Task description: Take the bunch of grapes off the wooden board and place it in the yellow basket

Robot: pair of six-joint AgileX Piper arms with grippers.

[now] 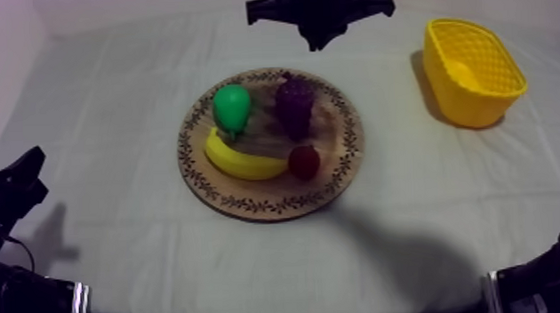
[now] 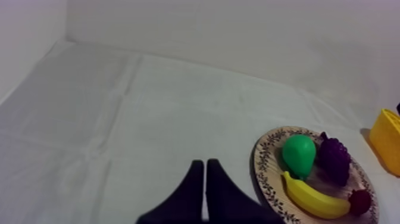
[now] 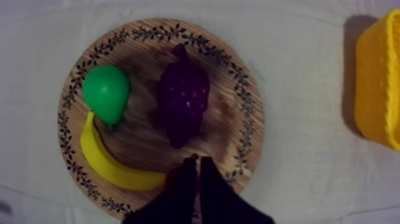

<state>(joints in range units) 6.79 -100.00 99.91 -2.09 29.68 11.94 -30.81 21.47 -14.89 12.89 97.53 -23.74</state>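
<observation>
The purple bunch of grapes (image 1: 294, 104) lies on the round wooden board (image 1: 346, 160) at its far middle, with a green pear (image 1: 232, 107), a banana (image 1: 241, 161) and a small red fruit (image 1: 304, 161) around it. The yellow basket (image 1: 473, 70) stands at the back right. My right gripper (image 3: 198, 159) is shut on nothing, a narrow wedge above the board's (image 3: 247, 128) rim, just short of the grapes (image 3: 183, 102). My left gripper (image 2: 205, 164) is shut too, over bare cloth left of the board (image 2: 268, 179); its arm (image 1: 16, 187) sits low at the left.
In the top view my right gripper shows at the table's far edge behind the board. My right arm (image 1: 550, 278) is at the lower right edge. Bare cloth separates the board from the basket (image 3: 381, 89).
</observation>
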